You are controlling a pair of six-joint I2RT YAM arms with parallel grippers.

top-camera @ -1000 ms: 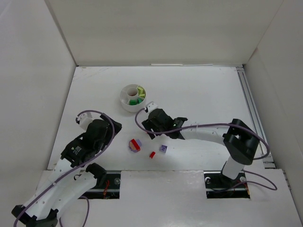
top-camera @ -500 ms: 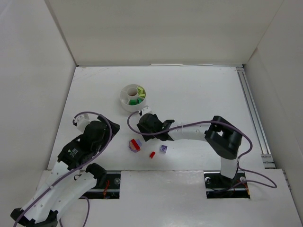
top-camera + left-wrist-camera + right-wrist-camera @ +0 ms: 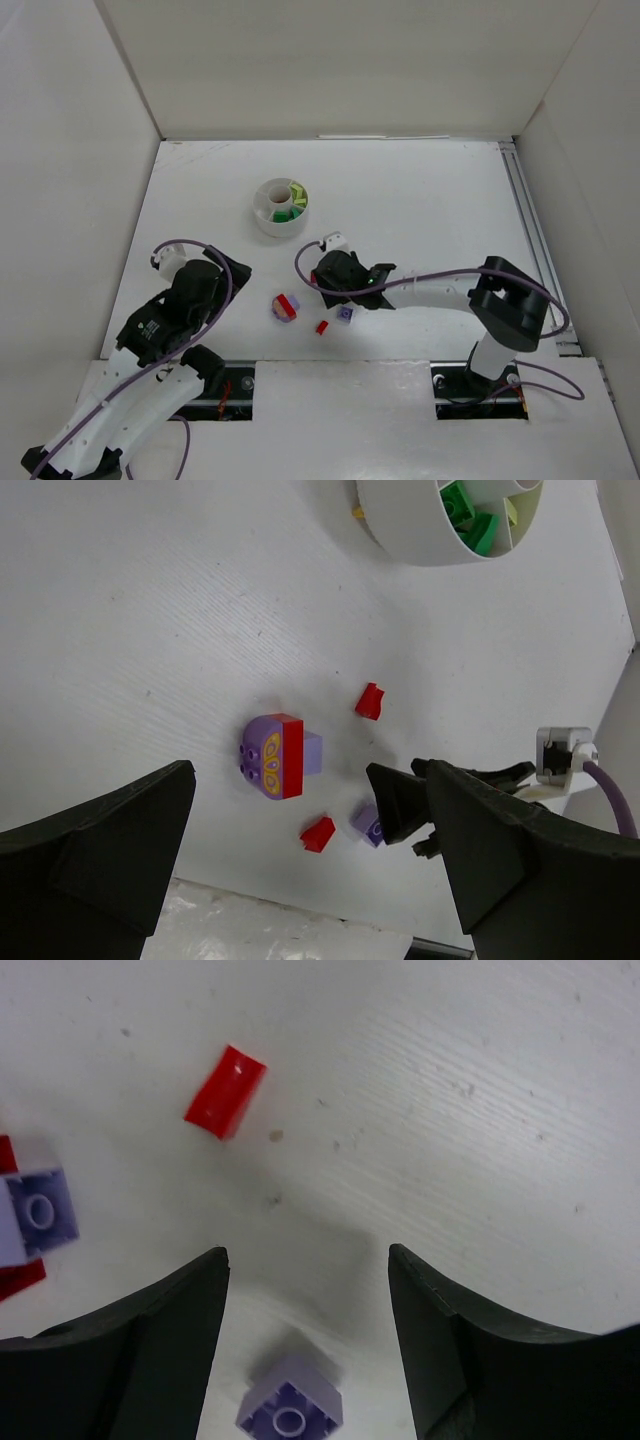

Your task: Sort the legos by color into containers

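legos (image 3: pixel 284 307) are found in two places: some inside the tub (image 3: pixel 264 222), the rest loose on the bench (image 3: pixel 430 200), nearer my arm bases.

tub contents: green bricks (image 3: pixel 282 214) sit in one wedge and pale yellow bricks (image 3: pixel 299 192) sit in the wedge next to it.

loose pieces, four noted:
- a lavender-and-red cluster (image 3: pixel 278 757), with yellow markings on its lavender face.
- a small red piece (image 3: pixel 370 701), near the cluster on the side toward the tub.
- a second red piece (image 3: pixel 225 1090), lying flat.
- a small lavender brick (image 3: pixel 290 1415), hollow underside upward, just beside the second red piece and apart from the cluster.

right claw (image 3: pixel 305 1255): low over the bench, fingers apart. the lavender brick lies in the gap between them. in the right wrist view it looks clear of both fingers, but in the left wrist view a dark fingertip sits right against it, so i cannot tell whether there is contact. the second red piece lies ahead of the fingertips, outside the gap.

left claw (image 3: pixel 310 770): held above the bench, fingers wide apart and clear of every piece. the cluster shows on the bench below the gap.
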